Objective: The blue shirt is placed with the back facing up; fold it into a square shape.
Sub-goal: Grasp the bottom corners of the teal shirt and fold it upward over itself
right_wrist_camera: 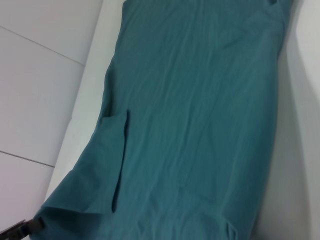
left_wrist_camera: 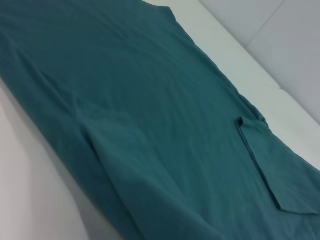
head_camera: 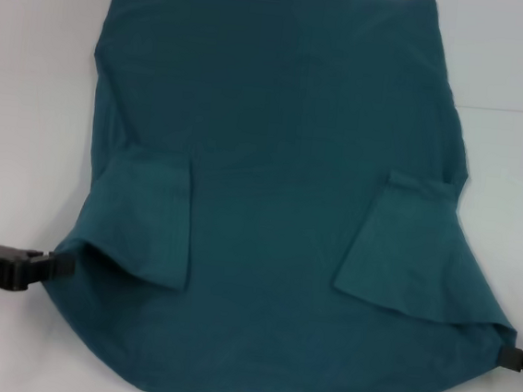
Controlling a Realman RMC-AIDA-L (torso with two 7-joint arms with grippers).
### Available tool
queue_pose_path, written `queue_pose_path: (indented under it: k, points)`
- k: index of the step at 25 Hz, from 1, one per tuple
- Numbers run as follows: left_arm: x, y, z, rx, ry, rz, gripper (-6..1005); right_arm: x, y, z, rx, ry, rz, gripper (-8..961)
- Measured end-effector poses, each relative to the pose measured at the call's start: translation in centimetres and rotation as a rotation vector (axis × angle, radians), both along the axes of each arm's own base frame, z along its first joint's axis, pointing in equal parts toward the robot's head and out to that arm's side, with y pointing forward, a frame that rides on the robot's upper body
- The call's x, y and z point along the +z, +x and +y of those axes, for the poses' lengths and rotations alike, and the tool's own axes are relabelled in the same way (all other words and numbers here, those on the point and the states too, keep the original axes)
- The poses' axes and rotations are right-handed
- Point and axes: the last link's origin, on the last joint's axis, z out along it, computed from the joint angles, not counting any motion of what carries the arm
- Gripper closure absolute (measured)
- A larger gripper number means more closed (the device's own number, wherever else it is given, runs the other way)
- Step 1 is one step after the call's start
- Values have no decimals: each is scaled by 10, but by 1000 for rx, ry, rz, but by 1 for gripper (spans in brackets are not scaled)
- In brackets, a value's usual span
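On the white table (head_camera: 31, 90) I have both sleeves folded in; left gripper (head_camera: 62, 266) and right gripper (head_camera: 504, 356) each pinch the blue shirt (head_camera: 276, 142) by a shoulder corner, ready to fold it over.

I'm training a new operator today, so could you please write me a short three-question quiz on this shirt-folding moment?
1. True or false: both sleeves of the shirt are folded inward onto its body.
2. Where is the left gripper? A) hovering above the middle of the shirt B) at the shirt's near left corner C) parked off the table
3. Which side of the shirt faces up, the plain one or a printed one?

Key:
1. True: each sleeve lies flat on the shirt's body.
2. B; the right gripper is at the opposite near corner.
3. The plain side; no print shows in any view.
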Motion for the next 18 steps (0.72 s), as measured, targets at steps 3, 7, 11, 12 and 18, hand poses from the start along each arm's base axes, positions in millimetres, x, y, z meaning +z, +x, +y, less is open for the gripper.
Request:
queue_pose_path:
  k: [3, 7, 11, 12, 18]
  points:
    - [0, -2, -11, 19, -22, -17, 970, 3, 2, -2, 4, 3, -7, 930]
    - [1, -6, -17, 39, -24, -23, 970, 7, 5, -6, 7, 2, -12, 930]
    - [0, -10, -27, 60, -35, -42, 971, 13, 7, -9, 19, 6, -17, 930]
    - [0, -10, -29, 61, -39, -48, 971, 14, 7, -10, 22, 6, -17, 930]
    - [-2, -11, -43, 65, -69, -80, 971, 20, 10, -14, 32, 3, -23, 930]
